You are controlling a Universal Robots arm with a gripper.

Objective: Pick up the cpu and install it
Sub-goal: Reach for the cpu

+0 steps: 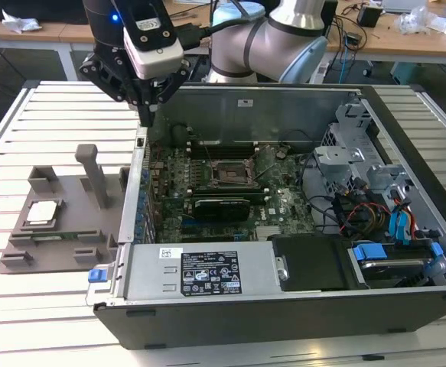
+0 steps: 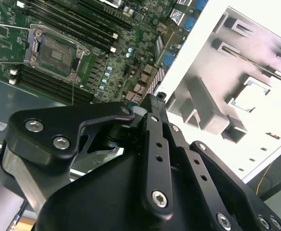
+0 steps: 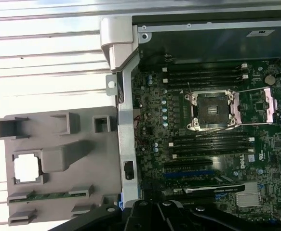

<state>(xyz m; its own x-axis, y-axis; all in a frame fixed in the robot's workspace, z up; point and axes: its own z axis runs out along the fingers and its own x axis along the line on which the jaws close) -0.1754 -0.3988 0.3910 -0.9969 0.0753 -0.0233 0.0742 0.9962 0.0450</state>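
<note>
cpu (image 1: pixel 43 212) lies flat in a square pocket of the grey matte tray (image 1: pixel 73 202) on the slatted desk (image 1: pixel 54 115), silvery top up, located for a pick. Socket (image 1: pixel 229 174) is open and bare. Gripper (image 1: pixel 148 113) hangs over the case wall (image 1: pixel 136 200) between them, black fingers seemingly together, empty.

The grey jointed robot arm (image 1: pixel 284 30) is cut off by the exterior view's upper edge. In the first wrist view the small square silvery cpu (image 3: pixel 27 169) is washed out to plain white, its surface unreadable. In the second wrist view the black metal gripper (image 2: pixel 157 103) hides part of the green motherboard (image 2: pixel 106 72) and the grey moulded tray (image 2: pixel 212 110).
</note>
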